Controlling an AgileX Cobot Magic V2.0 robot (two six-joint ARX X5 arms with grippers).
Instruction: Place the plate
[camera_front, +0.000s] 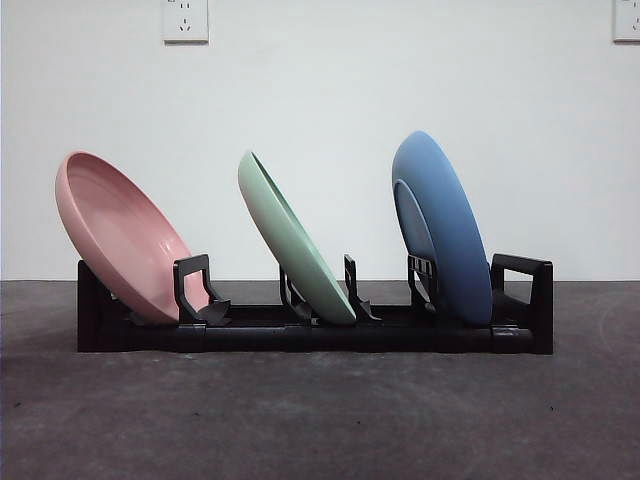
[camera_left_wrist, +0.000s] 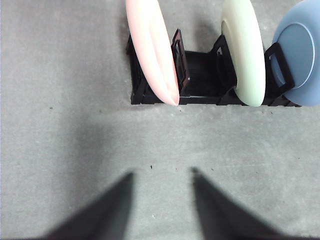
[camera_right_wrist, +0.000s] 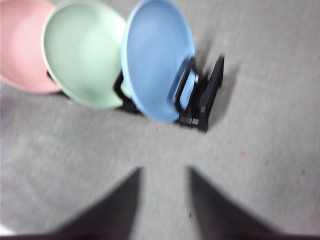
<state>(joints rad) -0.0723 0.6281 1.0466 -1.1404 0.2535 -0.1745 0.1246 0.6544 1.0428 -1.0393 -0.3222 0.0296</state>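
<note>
Plates stand in a black rack (camera_front: 300, 335) on the grey table (camera_front: 320, 420), all three leaning to the left. Pink plate (camera_front: 120, 235) sits in the left slot, green plate (camera_front: 295, 245) in the middle slot, blue plate (camera_front: 445, 225) in the right slot. Left gripper (camera_left_wrist: 162, 192) hangs above the bare table near the pink end, jaws apart and holding nothing. Right gripper (camera_right_wrist: 162, 192) is near the blue end, jaws also apart and free.

Grey table (camera_front: 320, 420) carries one thing directly — a black rack (camera_front: 315, 335).
</note>
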